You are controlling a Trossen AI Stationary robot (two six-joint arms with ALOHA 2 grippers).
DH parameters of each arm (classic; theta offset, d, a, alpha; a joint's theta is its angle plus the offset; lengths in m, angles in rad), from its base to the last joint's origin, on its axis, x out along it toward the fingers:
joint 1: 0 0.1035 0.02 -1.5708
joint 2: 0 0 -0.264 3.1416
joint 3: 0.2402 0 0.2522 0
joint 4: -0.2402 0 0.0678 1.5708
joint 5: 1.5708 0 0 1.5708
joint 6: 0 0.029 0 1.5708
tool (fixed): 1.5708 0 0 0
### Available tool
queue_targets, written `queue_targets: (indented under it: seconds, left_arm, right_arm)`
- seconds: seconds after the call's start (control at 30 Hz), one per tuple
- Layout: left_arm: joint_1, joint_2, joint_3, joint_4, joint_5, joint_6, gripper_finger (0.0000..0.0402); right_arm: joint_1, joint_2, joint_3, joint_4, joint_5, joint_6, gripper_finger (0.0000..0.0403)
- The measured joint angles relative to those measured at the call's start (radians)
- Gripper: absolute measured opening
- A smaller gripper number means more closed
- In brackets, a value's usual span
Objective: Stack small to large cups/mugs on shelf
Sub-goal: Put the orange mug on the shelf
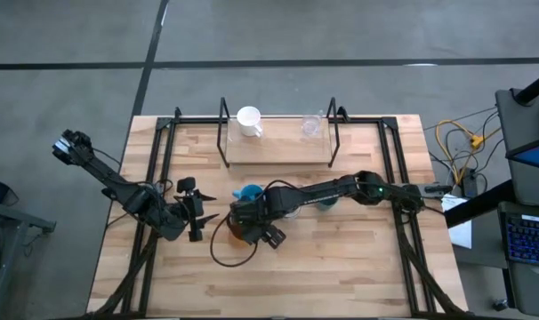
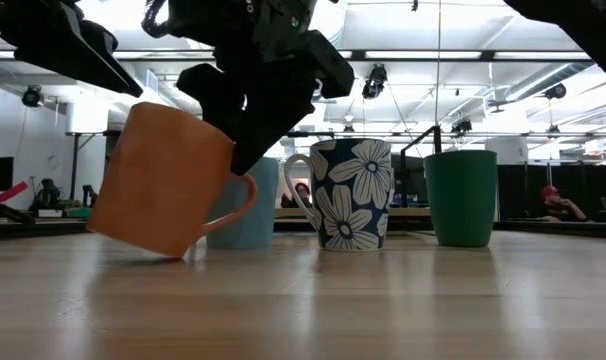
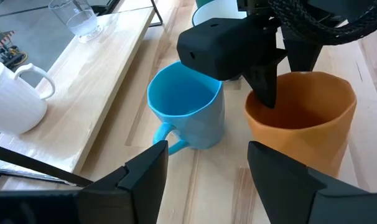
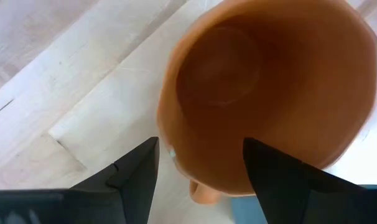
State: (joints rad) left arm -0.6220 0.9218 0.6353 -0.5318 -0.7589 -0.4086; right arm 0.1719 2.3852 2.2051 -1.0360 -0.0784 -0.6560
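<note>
The orange mug (image 2: 168,180) sat nearest the low camera, tilted, with one base edge on the worktop (image 2: 383,300) and its handle toward the light blue mug (image 2: 253,205). The right end effector (image 3: 266,81) straddled its rim, one finger inside the mouth and the other outside the wall, not yet closed on the mug. The left end effector (image 3: 207,168) waited just beside it with its fingers half open and nothing between them.

Beyond the light blue mug stood a white flower-patterned mug (image 2: 348,192) and a dark green cup (image 2: 461,196), all upright on the worktop. On the shelf (image 1: 278,148) behind them stood a white mug (image 1: 249,120) and a clear glass (image 1: 311,127).

The orange mug appeared rigid, glazed and probably slippery, and moderately heavy for a rim pinch. Its tilt suggested it could pivot in that grip. A hold across the wall near the handle would likely be steadier. Impact could chip it.
</note>
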Motion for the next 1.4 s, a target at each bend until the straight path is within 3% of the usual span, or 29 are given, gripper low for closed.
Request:
queue_targets:
  seconds: [0.93,1.1,1.3,1.4]
  left_arm:
    - [0.0,0.0,0.0,0.0,0.0,0.003,0.0208]
    - [0.0,0.0,0.0,0.0,0.0,0.003,0.0208]
    - [0.0,0.0,0.0,0.0,0.0,0.003,0.0208]
    - [0.0,0.0,0.0,0.0,0.0,0.003,0.0208]
  right_arm:
    - [0.018,0.0,0.0,0.011,-0.034,-0.051,0.022]
    - [0.018,0.0,0.0,0.018,-0.034,-0.075,0.0166]
    - [0.018,-0.002,0.0,0.048,-0.033,-0.103,0.0026]
    - [0.017,-0.004,0.0,0.053,-0.028,-0.132,0.0015]
